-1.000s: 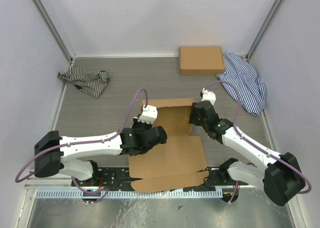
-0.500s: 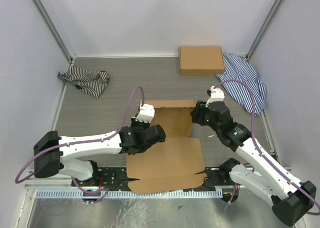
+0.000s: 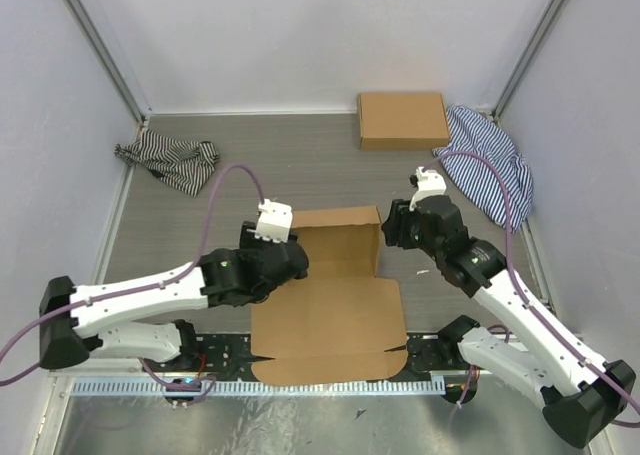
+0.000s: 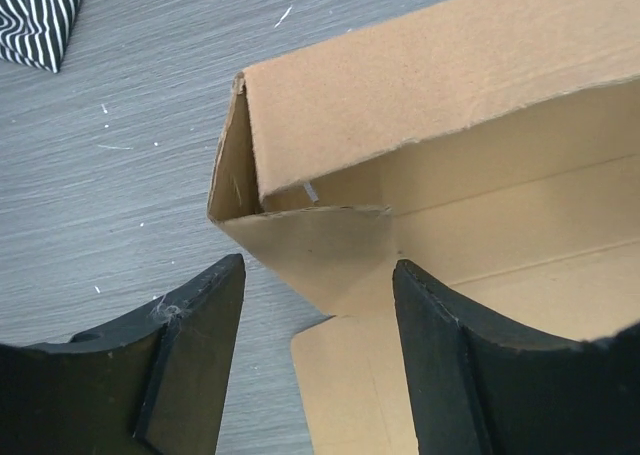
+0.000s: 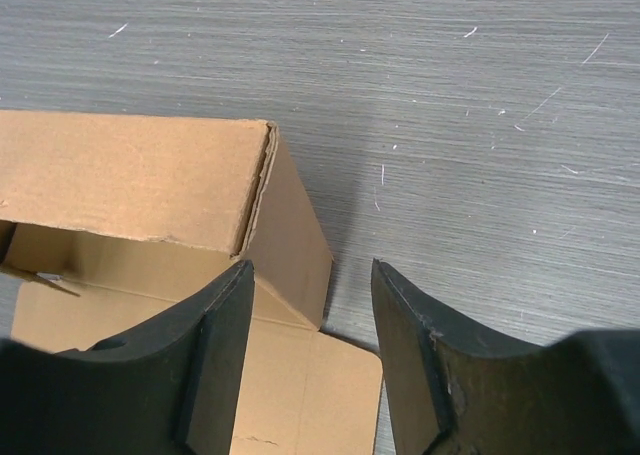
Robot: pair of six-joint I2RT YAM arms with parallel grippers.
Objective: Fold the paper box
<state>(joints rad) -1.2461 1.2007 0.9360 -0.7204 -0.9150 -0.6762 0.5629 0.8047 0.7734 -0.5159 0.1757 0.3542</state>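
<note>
The paper box (image 3: pixel 330 310) lies in the middle of the table, its far wall and two side flaps raised, its flat panel reaching toward the near edge. My left gripper (image 3: pixel 297 260) is open at the far-left corner. In the left wrist view that corner (image 4: pixel 300 245) sits just ahead of the gap between my fingers (image 4: pixel 318 265), touching neither. My right gripper (image 3: pixel 392 231) is open at the far-right corner. Seen from the right wrist, the raised right flap (image 5: pixel 295 240) stands just ahead of the spread jaws (image 5: pixel 312 265), and nothing is held.
A neat flat cardboard box (image 3: pixel 403 120) lies at the back right beside a striped cloth (image 3: pixel 492 165). Another striped cloth (image 3: pixel 170 162) lies at the back left. White walls close in both sides and the back.
My left gripper has opened, let go of the box's left side and drawn back to the left. The right arm rose, its jaws unchanged.
</note>
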